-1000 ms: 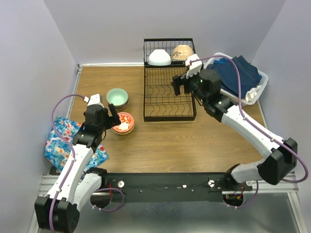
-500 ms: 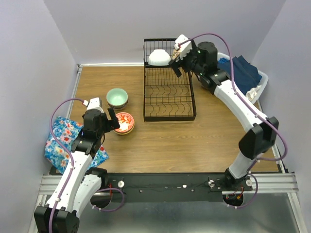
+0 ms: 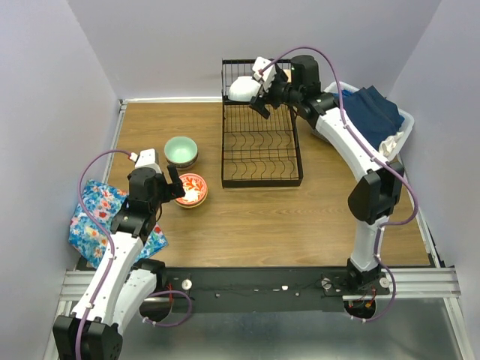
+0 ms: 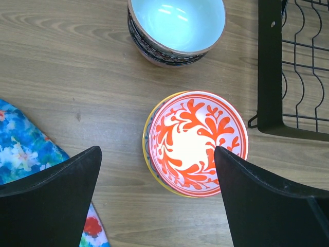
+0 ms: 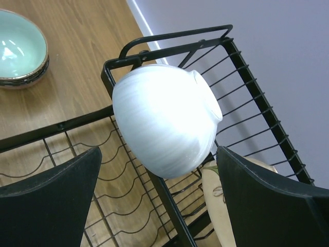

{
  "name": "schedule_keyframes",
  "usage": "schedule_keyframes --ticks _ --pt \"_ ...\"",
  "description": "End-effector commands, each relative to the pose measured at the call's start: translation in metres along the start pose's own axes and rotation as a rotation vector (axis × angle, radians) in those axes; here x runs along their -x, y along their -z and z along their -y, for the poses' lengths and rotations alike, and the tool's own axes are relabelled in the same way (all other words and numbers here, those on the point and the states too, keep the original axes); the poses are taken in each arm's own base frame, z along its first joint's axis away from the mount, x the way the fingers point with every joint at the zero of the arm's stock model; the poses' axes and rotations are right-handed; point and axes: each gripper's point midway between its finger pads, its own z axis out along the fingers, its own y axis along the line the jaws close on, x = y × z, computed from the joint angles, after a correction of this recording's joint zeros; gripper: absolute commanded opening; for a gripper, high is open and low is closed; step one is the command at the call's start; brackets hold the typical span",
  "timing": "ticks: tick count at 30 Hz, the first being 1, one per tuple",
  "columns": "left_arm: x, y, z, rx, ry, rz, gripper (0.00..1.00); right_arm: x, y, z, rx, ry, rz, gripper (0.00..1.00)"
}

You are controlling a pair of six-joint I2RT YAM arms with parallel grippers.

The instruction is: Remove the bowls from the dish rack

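The black wire dish rack (image 3: 261, 157) stands at the back middle of the table. A plain white bowl (image 3: 241, 88) lies upside down in its raised basket, with a beige bowl (image 5: 229, 206) beside it. My right gripper (image 3: 262, 91) is open, its fingers either side of the white bowl (image 5: 164, 118) and just short of it. On the table to the left a mint-green bowl (image 3: 181, 149) tops a stack, and a red/orange-patterned bowl (image 3: 190, 188) sits nested on a yellow-rimmed bowl. My left gripper (image 3: 174, 187) is open and empty above the patterned bowl (image 4: 198, 141).
A white plastic basket (image 3: 407, 120) of blue cloths stands right of the rack. A floral cloth (image 3: 94, 217) lies at the table's left front. The rack's lower tray (image 5: 77, 206) holds nothing. The rack's corner (image 4: 270, 67) shows in the left wrist view.
My right arm swung back and left to the raised basket, ending at the white bowl. My left gripper stayed near the patterned bowl.
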Motion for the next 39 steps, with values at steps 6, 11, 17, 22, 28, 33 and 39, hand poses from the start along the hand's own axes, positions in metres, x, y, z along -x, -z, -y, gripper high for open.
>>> schedule_keyframes --ticks 6,11,17,22,28,33,39 --pt "0.001 -0.004 0.003 -0.014 -0.018 0.001 0.99 0.013 -0.005 0.013 -0.076 -0.027 0.087 1.00" --pt "0.000 -0.006 0.004 -0.020 -0.020 -0.005 0.99 0.052 0.027 0.018 -0.127 -0.135 0.218 1.00" --pt "-0.003 -0.008 0.005 -0.028 -0.021 -0.021 0.99 0.066 0.086 0.036 -0.202 -0.524 0.448 1.00" --pt "-0.006 -0.009 0.008 -0.043 -0.019 -0.033 0.99 0.054 0.109 0.049 -0.332 -0.829 0.546 0.97" --pt "-0.009 -0.009 0.013 -0.057 -0.026 -0.040 0.99 0.052 0.117 0.056 -0.375 -1.165 0.657 0.97" --pt "-0.009 -0.008 0.015 -0.062 -0.027 -0.038 0.99 0.026 0.115 0.062 -0.490 -1.409 0.675 0.97" --pt "-0.009 -0.007 0.017 -0.071 -0.031 -0.037 0.99 0.005 0.106 0.066 -0.599 -1.555 0.700 0.93"
